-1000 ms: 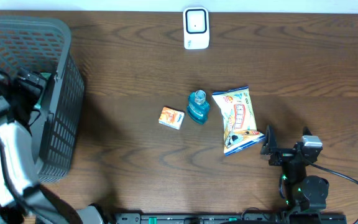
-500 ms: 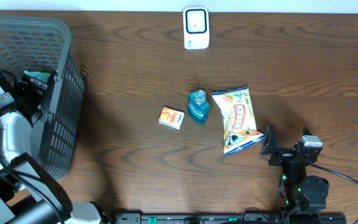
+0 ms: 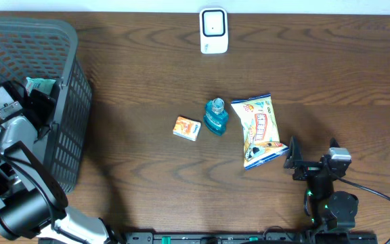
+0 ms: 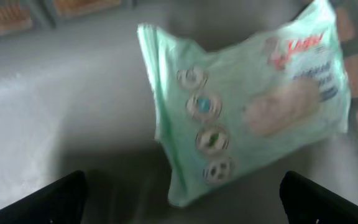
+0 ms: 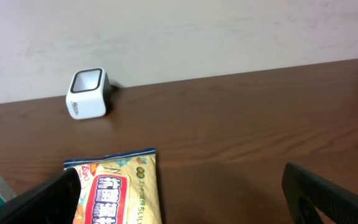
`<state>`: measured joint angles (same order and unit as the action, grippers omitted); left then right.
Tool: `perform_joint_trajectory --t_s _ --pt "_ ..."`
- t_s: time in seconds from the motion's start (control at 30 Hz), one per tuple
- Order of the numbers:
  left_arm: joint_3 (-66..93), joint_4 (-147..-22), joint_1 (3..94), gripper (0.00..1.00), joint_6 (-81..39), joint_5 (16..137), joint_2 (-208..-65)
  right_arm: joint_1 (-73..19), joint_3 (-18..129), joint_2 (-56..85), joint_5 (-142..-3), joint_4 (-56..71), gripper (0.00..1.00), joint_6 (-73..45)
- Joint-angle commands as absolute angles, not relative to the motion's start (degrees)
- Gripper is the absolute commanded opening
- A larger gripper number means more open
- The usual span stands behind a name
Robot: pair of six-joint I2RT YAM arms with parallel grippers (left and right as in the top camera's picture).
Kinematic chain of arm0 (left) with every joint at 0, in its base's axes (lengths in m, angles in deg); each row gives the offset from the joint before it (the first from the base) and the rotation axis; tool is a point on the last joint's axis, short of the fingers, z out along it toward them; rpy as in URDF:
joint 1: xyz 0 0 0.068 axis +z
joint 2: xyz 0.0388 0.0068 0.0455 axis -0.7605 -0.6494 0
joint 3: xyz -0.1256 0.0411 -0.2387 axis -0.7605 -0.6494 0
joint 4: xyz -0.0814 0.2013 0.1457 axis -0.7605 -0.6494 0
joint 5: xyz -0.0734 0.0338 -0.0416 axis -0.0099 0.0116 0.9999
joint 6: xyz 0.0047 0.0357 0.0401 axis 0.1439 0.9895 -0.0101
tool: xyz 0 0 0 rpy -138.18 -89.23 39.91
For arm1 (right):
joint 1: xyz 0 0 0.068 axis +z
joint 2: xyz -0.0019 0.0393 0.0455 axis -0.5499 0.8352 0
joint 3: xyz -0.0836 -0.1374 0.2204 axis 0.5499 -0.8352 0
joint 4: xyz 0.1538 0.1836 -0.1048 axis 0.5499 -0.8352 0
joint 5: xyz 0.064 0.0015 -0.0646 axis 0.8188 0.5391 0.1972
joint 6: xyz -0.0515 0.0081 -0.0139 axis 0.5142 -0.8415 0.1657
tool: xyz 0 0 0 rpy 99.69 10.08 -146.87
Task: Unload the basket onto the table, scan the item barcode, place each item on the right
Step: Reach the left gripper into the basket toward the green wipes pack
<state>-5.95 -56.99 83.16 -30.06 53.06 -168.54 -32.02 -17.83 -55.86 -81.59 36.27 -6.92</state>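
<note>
Moved since a second ago: your left arm alone. Its wrist has swung toward the basket's near side, and more of the green pack now shows past it. Everything on the table lies where it did.

1. Left gripper point(image 4: 185, 210): inside the basket, jaws spread wide, holding nothing. You see only the two dark fingertips at the bottom corners of the wrist view.
2. Mint-green soft pack point(image 4: 247, 112): in the basket, ahead of the left fingertips and not between them. Its printed face is turned to the wrist camera, with four round marks down one edge and red lettering near a corner. The wrist view is blurred, so you cannot read the print, find a barcode, or tell whether the pack lies flat or leans on the wall.
3. Grey mesh basket point(image 3: 70, 108): at the table's left end.
4. White scanner point(image 3: 214, 30): at the far edge of the table point(image 3: 147, 68), well apart from both grippers.
5. Right gripper point(image 5: 182, 202): well above the table's near right, jaws wide and empty, facing the scanner.
6. Yellow snack bag point(image 3: 259, 130): just left of the right gripper, lying flat.
7. Blue bottle point(image 3: 216, 116): just left of the bag.
8. Small orange box point(image 3: 187, 128): just left of the bottle.
</note>
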Motion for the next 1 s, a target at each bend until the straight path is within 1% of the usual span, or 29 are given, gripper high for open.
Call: perform_joint_trajectory --t_s 0.0,0.03,0.07,0.1,0.13,0.17,0.2,0.4,0.6,0.77,0.87,0.9,0.93,0.97 --pt "-5.0 -57.8 83.3 0.93 -29.3 52.3 -171.3 -32.2 -18.0 -56.1 -82.1 36.2 0.99 -6.1" --pt "-5.0 -58.0 83.3 0.74 -29.3 52.3 -171.5 -32.2 -18.0 -56.1 -82.1 36.2 0.99 -6.1" --pt "-5.0 -58.2 83.3 0.59 -29.3 52.4 -171.5 -32.2 -18.0 -56.1 -82.1 36.2 0.99 -6.1" --pt "-5.0 -58.1 83.3 0.40 -29.3 52.4 -171.5 -32.2 -18.0 -56.1 -82.1 36.2 0.99 -6.1" --pt "-5.0 -57.9 83.3 0.27 -29.3 52.4 -171.3 -32.2 -18.0 -56.1 -82.1 36.2 0.99 -6.1" --pt "-5.0 -57.7 83.3 0.19 -29.3 52.4 -171.2 -32.2 -18.0 -56.1 -82.1 36.2 0.99 -6.1" --pt "-5.0 -57.7 83.3 0.08 -29.3 52.4 -171.0 -32.2 -18.0 -56.1 -82.1 36.2 0.99 -6.1" --pt "-5.0 -58.2 83.3 0.07 -27.5 52.8 -168.2 -32.2 -18.0 -56.1 -82.1 36.2 0.99 -6.1" --pt "-5.0 -61.5 83.4 0.07 -27.9 52.1 -159.1 -32.2 -18.0 -56.1 -82.1 36.2 0.99 -6.1" --pt "-5.0 -67.3 83.4 0.07 -36.1 47.7 -149.1 -32.2 -18.0 -56.1 -82.1 36.2 0.99 -6.1" --pt "-5.0 -67.9 83.4 0.07 -36.7 46.8 -145.0 -32.2 -18.0 -56.1 -82.1 36.2 0.99 -6.1" --pt "-5.0 -67.6 83.4 0.22 -36.6 46.6 -144.3 -32.2 -18.0 -56.1 -82.1 36.2 0.99 -6.1" --pt "-5.0 -67.4 83.4 0.44 -36.6 46.5 -144.1 -32.2 -18.0 -56.1 -82.1 36.2 0.99 -6.1" --pt "-5.0 -67.2 83.4 0.60 -36.6 46.5 -144.2 -32.2 -18.0 -56.1 -82.1 36.2 0.99 -6.1"
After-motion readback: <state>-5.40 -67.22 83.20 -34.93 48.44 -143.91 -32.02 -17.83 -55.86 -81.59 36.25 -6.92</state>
